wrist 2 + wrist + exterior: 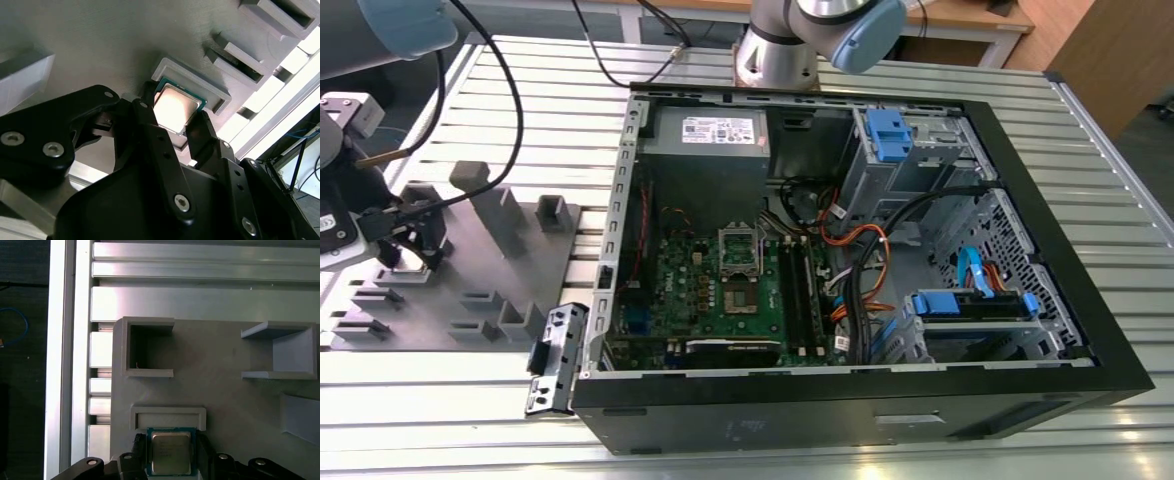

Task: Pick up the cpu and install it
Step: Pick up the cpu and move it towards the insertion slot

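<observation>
Exterior view first, going from its left: the gripper (403, 250) hangs low over a grey fixture board (494, 270) lying on the slatted table (440, 420). Further right is the open computer case (854, 400) with the motherboard (707, 290) and what looks like the open socket (743, 295), well away from the arm. So the cpu (176, 106) is over at the fixture, nowhere near installed. From that angle you honestly can't see the chip or what the fingers are doing. The second wrist view sorts that out: the two black fingers (145, 107) are closing in on opposite edges of the chip, not yet pinching it, right at its shallow grey pocket (215, 95). Whether it's off the pocket floor yet I can't tell. The first wrist view looks straight down on the cpu (170, 452) and shows it square between the fingers (139, 446), with one pocket wall (167, 416) just beside it, which the slanted view doesn't make clear. My take on doing this bit well: grip only the edges, keep the chip dead flat, and bring it straight up so no corner catches the pocket rim. A tilted grab would probably mess up alignment at the socket.
</observation>
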`<state>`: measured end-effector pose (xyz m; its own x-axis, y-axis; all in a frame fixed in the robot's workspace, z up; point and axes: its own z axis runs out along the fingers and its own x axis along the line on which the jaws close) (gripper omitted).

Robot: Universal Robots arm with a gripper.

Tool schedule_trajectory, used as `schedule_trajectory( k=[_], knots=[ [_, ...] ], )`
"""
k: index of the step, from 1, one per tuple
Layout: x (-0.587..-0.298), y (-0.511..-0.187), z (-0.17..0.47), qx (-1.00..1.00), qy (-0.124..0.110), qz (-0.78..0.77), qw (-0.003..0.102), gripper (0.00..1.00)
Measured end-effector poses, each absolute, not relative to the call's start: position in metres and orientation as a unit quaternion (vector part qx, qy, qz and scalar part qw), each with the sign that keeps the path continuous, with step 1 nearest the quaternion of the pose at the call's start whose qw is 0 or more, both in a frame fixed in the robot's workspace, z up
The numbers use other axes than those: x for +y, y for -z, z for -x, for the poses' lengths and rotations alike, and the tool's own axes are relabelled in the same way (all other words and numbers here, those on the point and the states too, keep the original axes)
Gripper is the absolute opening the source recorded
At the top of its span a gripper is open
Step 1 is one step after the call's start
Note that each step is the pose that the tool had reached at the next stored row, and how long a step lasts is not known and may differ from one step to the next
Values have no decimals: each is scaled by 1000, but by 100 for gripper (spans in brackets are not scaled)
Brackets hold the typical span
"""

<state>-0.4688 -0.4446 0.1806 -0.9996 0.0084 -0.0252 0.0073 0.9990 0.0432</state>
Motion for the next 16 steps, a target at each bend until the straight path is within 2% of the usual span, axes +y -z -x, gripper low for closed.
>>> schedule_trajectory(
  k=[16],
  knots=[
    [-445, -182, 469, 1000, -22, -4, 13, 52]
  ],
)
